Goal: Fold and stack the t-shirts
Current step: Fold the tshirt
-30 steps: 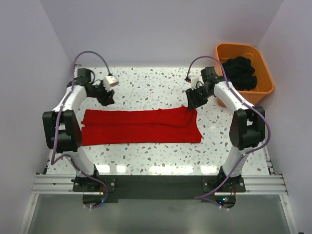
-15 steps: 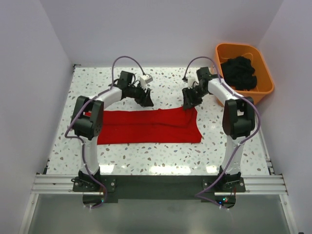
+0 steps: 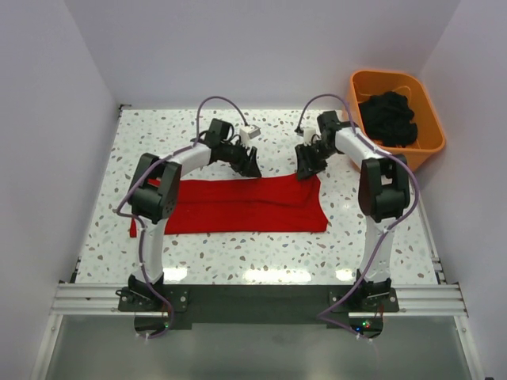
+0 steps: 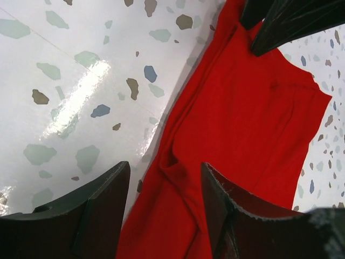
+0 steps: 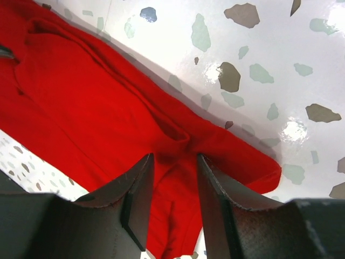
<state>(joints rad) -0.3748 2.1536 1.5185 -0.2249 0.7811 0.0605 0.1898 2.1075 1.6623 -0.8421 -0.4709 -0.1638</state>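
- The room: pale walls [image 3: 238, 47] close in on three sides, so there is little room to swing beyond the desk's edges.
- The desk [image 3: 238, 257]: a glossy speckled white top. It looks slick, so I'd expect cloth to slide on it rather than hold its place.
- The t-shirt [image 3: 238, 207]: one red shirt lies mid-desk, already folded into a long band. Its long axis runs left to right, parallel to the near edge.
- The orange tub [image 3: 384, 74]: it sits off the far right corner, well apart from the shirt, with dark clothes [image 3: 390, 117] heaped inside.
- The arms: both reach to the band's far long edge, so the cloth lies on the near side of each. The band's left end lies under the left arm.
- The left fingers [image 4: 102, 213]: they hang about midway along that far edge. They stand wide apart and hold nothing, with bare desk under one and red cloth under the other, so the hem runs between them.
- The right fingers [image 5: 136, 202]: they sit at the far right corner, about half closed, with a puckered ridge of cloth between the tips. I cannot tell whether they actually pinch it.
- My guess is that the next step means closing on that edge and carrying it across the band's length. A one-sided grip would skew the fold.
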